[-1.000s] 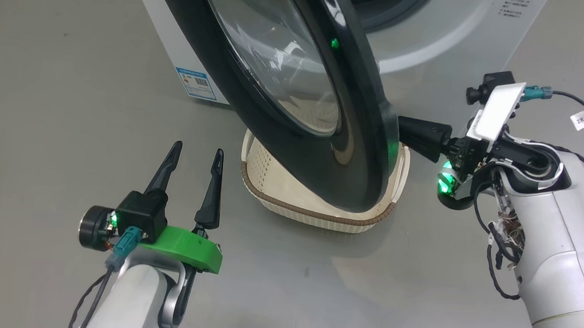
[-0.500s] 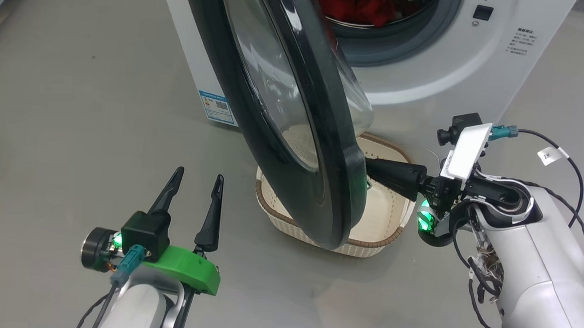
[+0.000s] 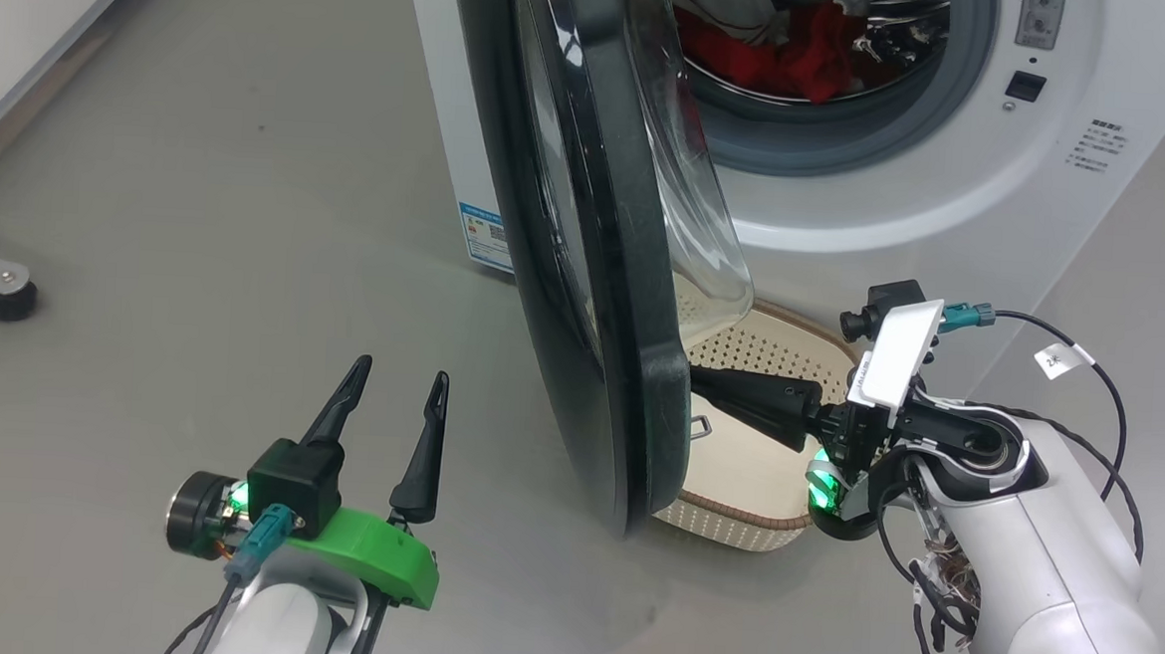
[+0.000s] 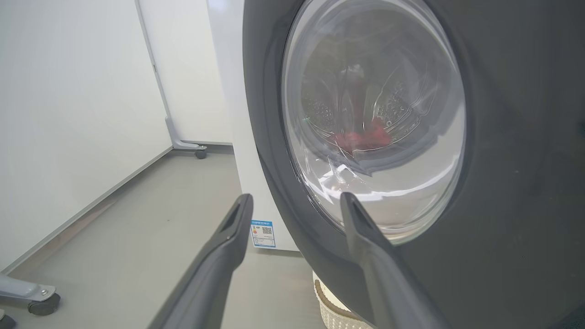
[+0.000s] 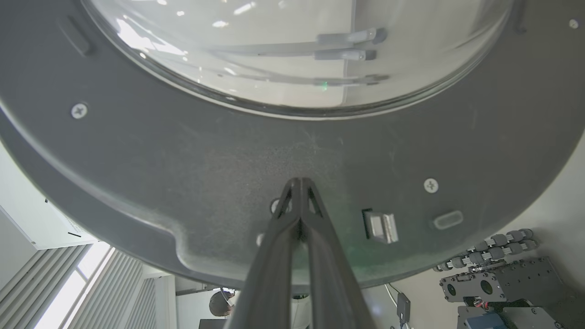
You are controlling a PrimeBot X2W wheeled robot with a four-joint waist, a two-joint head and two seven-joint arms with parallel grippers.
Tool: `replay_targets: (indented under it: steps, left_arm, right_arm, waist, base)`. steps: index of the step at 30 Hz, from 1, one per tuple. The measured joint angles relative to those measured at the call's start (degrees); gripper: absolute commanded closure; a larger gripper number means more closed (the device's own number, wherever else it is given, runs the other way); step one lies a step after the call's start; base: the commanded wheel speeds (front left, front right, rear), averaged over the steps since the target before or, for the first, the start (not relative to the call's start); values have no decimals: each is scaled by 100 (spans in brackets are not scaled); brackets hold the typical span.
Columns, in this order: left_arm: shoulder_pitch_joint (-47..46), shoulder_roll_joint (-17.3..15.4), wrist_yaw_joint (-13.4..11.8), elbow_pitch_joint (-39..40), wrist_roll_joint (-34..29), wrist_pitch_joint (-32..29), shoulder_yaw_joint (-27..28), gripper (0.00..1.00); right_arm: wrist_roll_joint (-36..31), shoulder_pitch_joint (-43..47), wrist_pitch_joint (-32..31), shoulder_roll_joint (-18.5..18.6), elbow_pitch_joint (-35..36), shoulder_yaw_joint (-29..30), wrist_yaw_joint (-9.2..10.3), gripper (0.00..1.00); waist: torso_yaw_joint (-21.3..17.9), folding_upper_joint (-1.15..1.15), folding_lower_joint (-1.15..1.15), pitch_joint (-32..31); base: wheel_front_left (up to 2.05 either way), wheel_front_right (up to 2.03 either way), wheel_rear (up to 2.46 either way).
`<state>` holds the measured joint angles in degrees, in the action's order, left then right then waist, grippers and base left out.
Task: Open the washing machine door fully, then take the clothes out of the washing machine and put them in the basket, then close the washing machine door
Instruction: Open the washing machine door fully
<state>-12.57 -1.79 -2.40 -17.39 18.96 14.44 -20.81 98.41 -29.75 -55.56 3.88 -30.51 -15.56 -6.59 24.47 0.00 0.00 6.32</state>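
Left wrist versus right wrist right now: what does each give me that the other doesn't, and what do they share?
Left wrist: the washing machine door's outer face, red clothes through its glass, the washing machine's blue sticker, a bit of the basket, left jaws open. Right wrist: the door's inner face, its screws, metal latch, right jaws shut, tips apparently against it. Both: the door and its glass bowl.

Head camera looks down; wrist cameras closely face opposite sides of the washing machine door [image 3: 634,300].
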Motion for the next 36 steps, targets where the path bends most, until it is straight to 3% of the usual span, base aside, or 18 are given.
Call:
replay_targets:
  steps: [19,29,36]
  left_arm:
    - [13,-12,76,9,-34,0,-83,0]
    - [32,-18,68,101,-35,0,30,0]
    - [98,-18,67,111,-42,0,42,0]
  right_arm:
    - [349,135,243,-5,230,-499,-8,100]
    - [552,135,381,-14,301,-834,-9,100]
    - [679,155,619,-27,301,-747,-10,100]
  waist:
    - [629,0,0,-96]
    - [683,0,0,-70]
    - [674,0,0,-81]
  base:
    - [0,0,0]
    - [0,0,0]
    - [0,0,0]
